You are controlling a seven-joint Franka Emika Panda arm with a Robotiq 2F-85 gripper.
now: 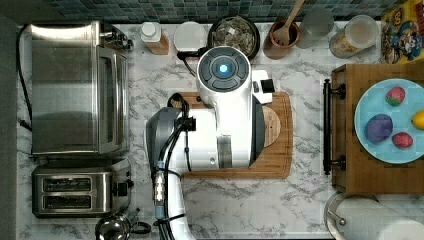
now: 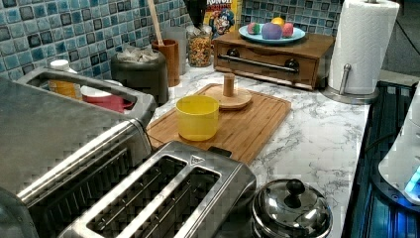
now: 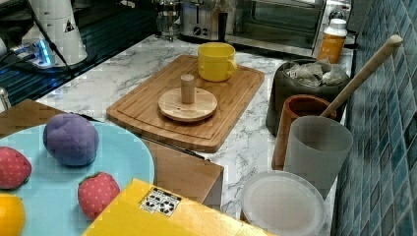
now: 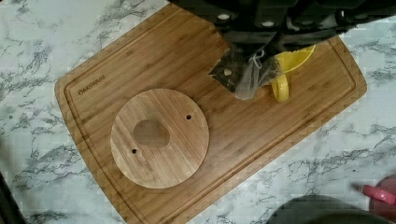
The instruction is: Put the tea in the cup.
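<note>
Transport step: we find the black gripper (image 4: 247, 70) clamped on a pale grey-beige tea-bag sachet (image 4: 243, 77) above the bamboo cutting board (image 4: 140, 60); next, we judge, carry it to the yellow mug

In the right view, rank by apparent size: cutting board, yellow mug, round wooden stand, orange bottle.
1. Cutting board, clearly largest.
2. Round wooden stand and yellow mug: about alike; the mug stands farther away, so unranked.
3. Orange bottle, smallest, though farthest back.

Claw (image 4: 252, 70) closed around tea bag (image 4: 243, 74)
</note>
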